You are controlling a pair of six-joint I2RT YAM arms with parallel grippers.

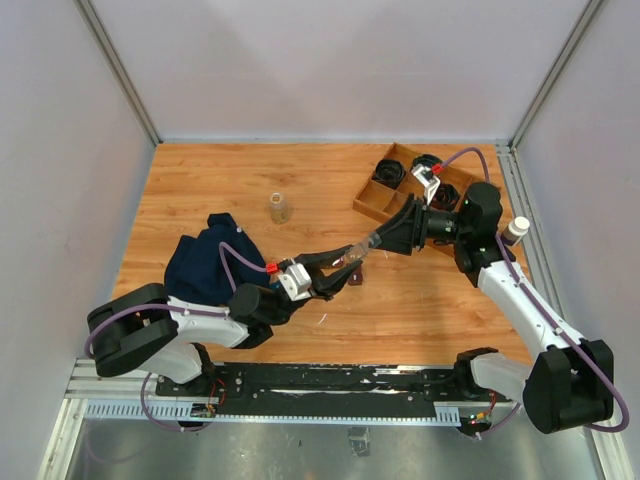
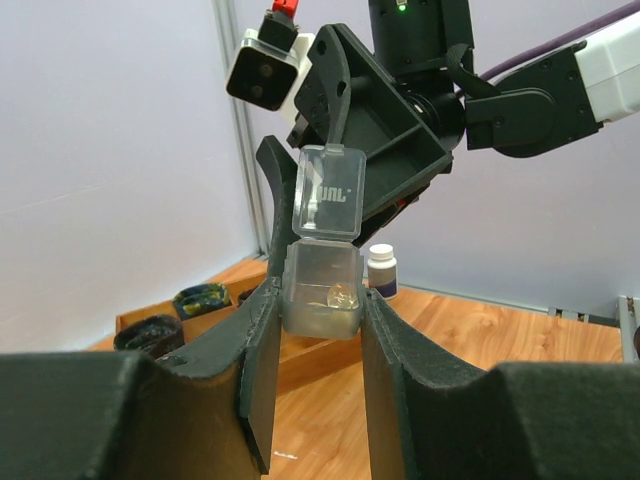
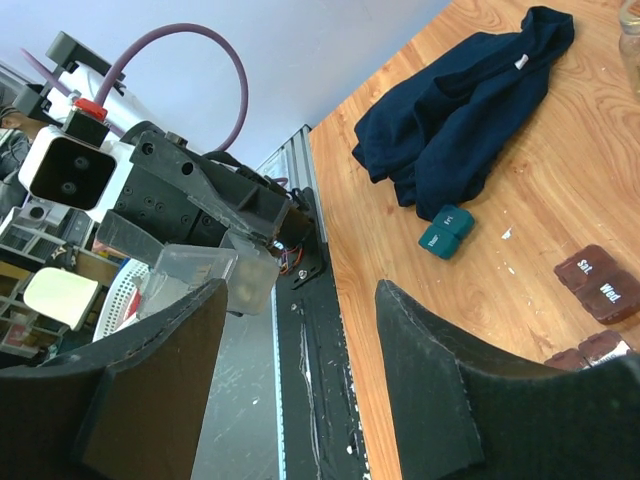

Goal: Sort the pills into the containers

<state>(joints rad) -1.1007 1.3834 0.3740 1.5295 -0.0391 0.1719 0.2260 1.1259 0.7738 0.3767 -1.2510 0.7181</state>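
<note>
Step, judged: pill transfer pending. Left gripper (image 2: 322,305) clenched on small clear plastic flip-top box (image 2: 322,290), hinged lid (image 2: 328,195) up, pale pill (image 2: 343,296) inside, held above mid-table. Right gripper (image 3: 300,295) released, empty, beside lid. Dark-brown square containers (image 3: 600,283) on table below. Next likely needs a careful tilt over a container.

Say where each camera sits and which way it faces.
Top external: overhead behind the bases, facing down at the table; left arm and right arm show.
Left wrist: on the left arm, facing past the left end effector at the clear pill box it clamps.
Right wrist: on the right arm, looking through the open right end effector toward the left arm and navy cloth.
Shared: both wrist views show the clear pill box.
</note>
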